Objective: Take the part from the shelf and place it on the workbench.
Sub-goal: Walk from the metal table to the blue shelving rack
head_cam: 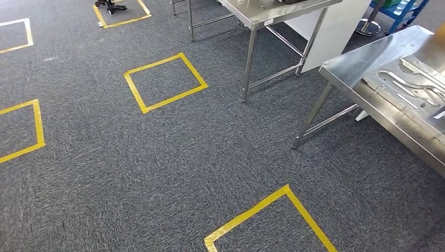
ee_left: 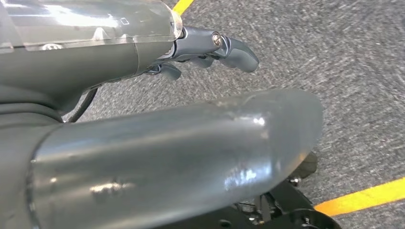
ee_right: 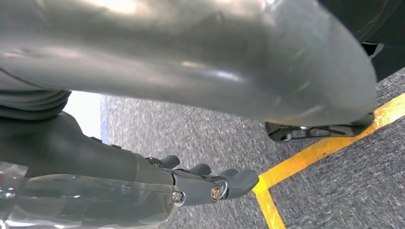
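Observation:
In the head view a steel workbench (head_cam: 362,60) stands at the right, bearing a flat metal plate with curved shaped pieces (head_cam: 414,84). A blue shelf frame (head_cam: 406,8) shows at the far top right; I cannot make out any part on it. My left hand (ee_left: 167,152) hangs over grey carpet, its dark fingers (ee_left: 236,51) stretched out and holding nothing. My right hand (ee_right: 191,62) also hangs above the carpet, its fingers (ee_right: 229,181) extended, apart from the thumb and empty.
A second steel table (head_cam: 262,13) stands further back, with a white panel (head_cam: 336,31) beside it. Yellow tape squares (head_cam: 165,82) mark the grey carpet, one close in front (head_cam: 273,220). A dark object (head_cam: 110,6) lies in a far square.

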You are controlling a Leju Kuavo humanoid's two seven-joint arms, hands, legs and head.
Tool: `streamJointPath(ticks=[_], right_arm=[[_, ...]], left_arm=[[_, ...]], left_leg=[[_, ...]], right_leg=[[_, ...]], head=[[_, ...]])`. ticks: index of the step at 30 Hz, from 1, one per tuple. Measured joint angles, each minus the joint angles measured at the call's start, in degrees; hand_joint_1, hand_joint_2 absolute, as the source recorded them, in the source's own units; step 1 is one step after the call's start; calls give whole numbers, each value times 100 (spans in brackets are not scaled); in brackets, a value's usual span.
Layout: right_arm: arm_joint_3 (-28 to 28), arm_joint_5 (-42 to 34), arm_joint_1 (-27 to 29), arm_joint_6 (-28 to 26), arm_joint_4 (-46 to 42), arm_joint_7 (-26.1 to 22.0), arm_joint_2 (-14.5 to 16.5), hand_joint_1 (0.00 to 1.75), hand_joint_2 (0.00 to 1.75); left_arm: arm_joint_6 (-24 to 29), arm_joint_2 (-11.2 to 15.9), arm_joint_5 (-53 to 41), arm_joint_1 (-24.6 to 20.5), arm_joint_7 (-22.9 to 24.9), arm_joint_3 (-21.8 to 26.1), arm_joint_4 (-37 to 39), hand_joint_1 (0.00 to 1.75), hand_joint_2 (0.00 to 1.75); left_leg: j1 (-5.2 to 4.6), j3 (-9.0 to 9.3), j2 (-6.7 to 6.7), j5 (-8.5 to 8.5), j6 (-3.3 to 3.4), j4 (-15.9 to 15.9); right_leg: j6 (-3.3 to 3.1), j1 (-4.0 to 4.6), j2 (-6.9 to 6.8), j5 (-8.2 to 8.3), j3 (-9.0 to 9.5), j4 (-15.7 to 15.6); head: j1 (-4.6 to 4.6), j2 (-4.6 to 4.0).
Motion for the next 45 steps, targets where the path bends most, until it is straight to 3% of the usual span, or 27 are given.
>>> streamJointPath(ticks=[2,3,5,7,9,11,13,14,16,19,20,22,23,25,26,28,29,30,31,33,35,36,38,40,42,44,45], right_arm=[[0,10,12,0,0,4,-5,0,0],[-1,16,18,0,1,7,-10,0,0],[-1,28,16,0,2,10,-19,0,0],[-1,37,-6,0,2,10,-19,0,0],[-1,44,-2,-13,2,0,-19,0,0],[-2,53,23,-31,2,-15,-19,0,0],[-3,59,33,-37,2,-19,-19,0,0],[-3,60,32,-37,2,-19,-19,0,0],[-3,60,23,-37,2,-19,-19,0,0],[-3,60,16,-36,1,-20,-19,0,0],[-3,61,7,-36,1,-21,-19,0,0],[-3,61,-24,-34,1,-23,-20,0,0],[-3,61,-34,-34,1,-25,-22,0,0],[-3,61,-30,-31,1,-28,-26,0,0],[-3,62,-19,-30,2,-29,-28,0,0],[-3,63,-2,-30,2,-32,-32,0,0],[-3,67,3,-32,2,-41,-34,0,0],[-3,70,6,-37,2,-52,-36,0,0],[-3,75,7,-43,2,-66,-38,0,0],[-4,84,20,-54,2,-88,-44,0,0],[-5,91,26,-57,2,-104,-47,0,0],[-5,92,21,-58,2,-110,-50,0,0],[-5,93,8,-62,2,-117,-56,0,0],[-7,96,11,-57,2,-127,-61,0,0],[-11,97,29,-46,2,-155,-63,0,0],[-26,97,36,-39,2,-188,-64,0,0],[-34,97,31,-32,2,-201,-65,0,0]], left_arm=[[-4,-2,0,-5,2,0,1,0,0],[-5,-3,0,-14,2,0,2,0,0],[-8,-5,0,-20,2,0,3,0,0],[-9,-4,-1,-6,1,0,4,0,0],[-11,-3,-2,1,-3,0,4,0,0],[-12,-3,-3,-17,-7,0,4,0,0],[-12,-5,-6,-25,-9,0,4,0,0],[-12,-7,-8,-19,-9,1,4,0,0],[-12,-8,-9,-6,-9,2,4,0,0],[-11,-7,-9,-17,-12,2,4,0,0],[-11,-6,-9,-18,-13,2,4,0,0],[-10,-4,-9,-6,-14,2,4,0,0],[-10,-3,-9,-1,-14,2,4,0,0],[-10,-3,-9,-4,-13,2,4,0,0],[-10,-4,-9,-12,-11,2,4,0,0],[-10,-4,-9,-21,-9,2,4,0,0],[-10,-4,-9,-20,-8,2,4,0,0],[-10,-5,-9,-17,-5,2,4,0,0],[-10,-7,-9,-14,-3,2,4,0,0],[-10,-13,-9,-18,0,2,4,0,0],[-10,-17,-10,-27,1,2,4,0,0],[-10,-18,-11,-28,1,2,4,0,0],[-9,-19,-13,-8,1,2,4,0,0],[-8,-20,-15,0,1,3,4,0,0],[-7,-21,-16,-14,1,3,4,0,0],[-6,-29,-19,-19,-1,2,4,0,0],[-7,-33,-20,-13,0,3,4,0,0]], left_leg=[[-7,-1,-150,-3,-23,22],[-11,-16,-221,-4,-48,38],[-2,-64,-338,10,-121,51],[16,-102,-403,25,-194,48],[2,-214,-151,-126,-244,272],[4,-521,184,-503,-283,933],[33,-820,271,-771,-328,1586],[47,-842,291,-753,-347,1663],[67,-543,390,-444,-363,1151],[36,-26,718,-118,-300,186],[17,-3,745,-118,-272,118],[8,-23,628,-93,-216,111],[15,-21,573,-74,-181,86],[39,-12,452,-28,-106,35],[37,-26,392,-17,-86,30],[28,-49,247,-7,-67,34],[24,-52,166,-5,-64,38],[22,-49,79,-6,-66,48],[23,-43,-14,-10,-73,62],[21,-58,-171,-24,-111,106],[23,-111,-309,-13,-188,130],[27,-134,-376,2,-233,128],[42,-169,-428,7,-302,132],[28,-320,-150,-189,-339,436],[19,-645,185,-565,-360,1139],[30,-885,280,-755,-378,1689],[36,-865,303,-698,-381,1688]], right_leg=[[-52,-2,218,422,342,-775],[-79,-4,341,540,474,-1097],[-118,7,465,570,569,-1356],[-163,5,339,592,587,-1398],[-240,-12,178,619,624,-1461],[-302,1,-13,613,644,-1488],[-327,20,-206,592,647,-1479],[-322,24,-289,581,650,-1472],[-292,21,-436,545,670,-1443],[-204,45,-607,473,706,-1386],[-175,59,-652,461,713,-1377],[-122,57,-724,447,731,-1378],[-92,44,-665,404,731,-1345],[-45,12,-367,136,590,-988],[-36,3,-189,-62,436,-643],[-31,2,-46,-348,88,55],[-32,2,-29,-336,-2,204],[-37,0,-15,-202,11,134],[-47,-6,23,24,119,-143],[-76,-35,304,398,428,-891],[-108,-41,537,488,558,-1238],[-127,-28,537,483,558,-1256],[-200,-27,386,509,582,-1296],[-291,-30,207,539,613,-1361],[-345,5,17,536,616,-1374],[-363,35,-178,522,616,-1371],[-365,44,-268,513,621,-1369]], head=[[-1,0],[-3,1],[-7,1],[-9,0],[-31,1],[-57,1],[-64,1],[-64,1],[-66,0],[-57,1],[-49,1],[-34,1],[-29,1],[-4,1],[11,1],[20,1],[20,1],[20,1],[20,0],[19,1],[16,1],[14,1],[10,0],[-20,1],[-47,1],[-47,1],[-47,1]])
